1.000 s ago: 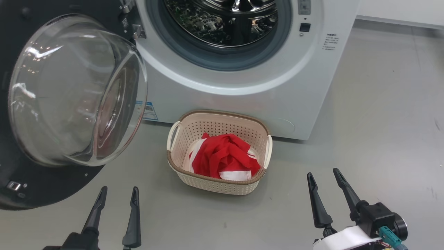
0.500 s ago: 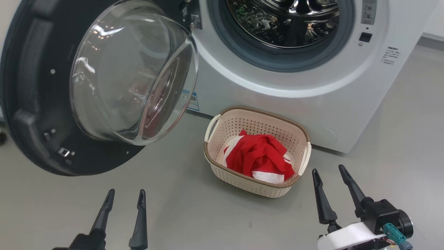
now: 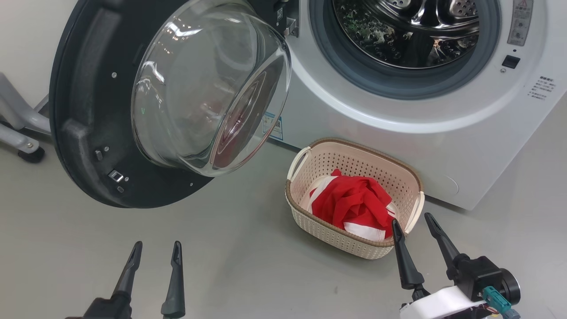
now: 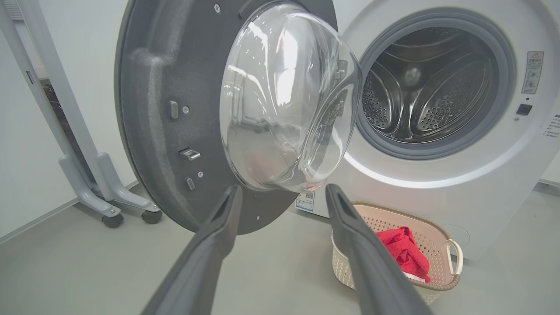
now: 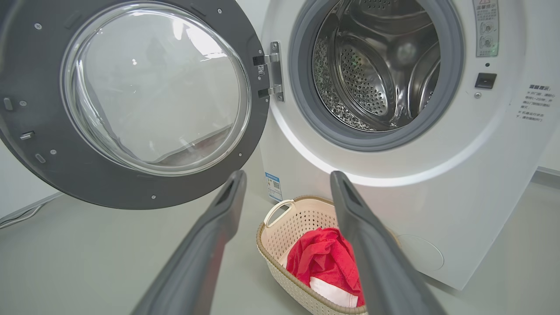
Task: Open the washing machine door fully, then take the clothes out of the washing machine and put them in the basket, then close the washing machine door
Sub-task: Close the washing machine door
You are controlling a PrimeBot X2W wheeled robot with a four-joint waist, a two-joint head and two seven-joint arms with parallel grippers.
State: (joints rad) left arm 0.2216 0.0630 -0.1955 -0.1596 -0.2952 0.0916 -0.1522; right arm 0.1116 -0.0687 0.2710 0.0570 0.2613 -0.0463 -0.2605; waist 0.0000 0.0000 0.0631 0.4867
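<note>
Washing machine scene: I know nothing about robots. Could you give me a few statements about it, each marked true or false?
1. The washing machine door stands open. True.
2. The clothes lie in the basket. True.
3. The basket sits on top of the washing machine. False: it stands on the floor in front of it.
4. The left gripper grips the door. False: it is open, holds nothing and is apart from the door.
5. The right gripper is open and empty. True.
</note>
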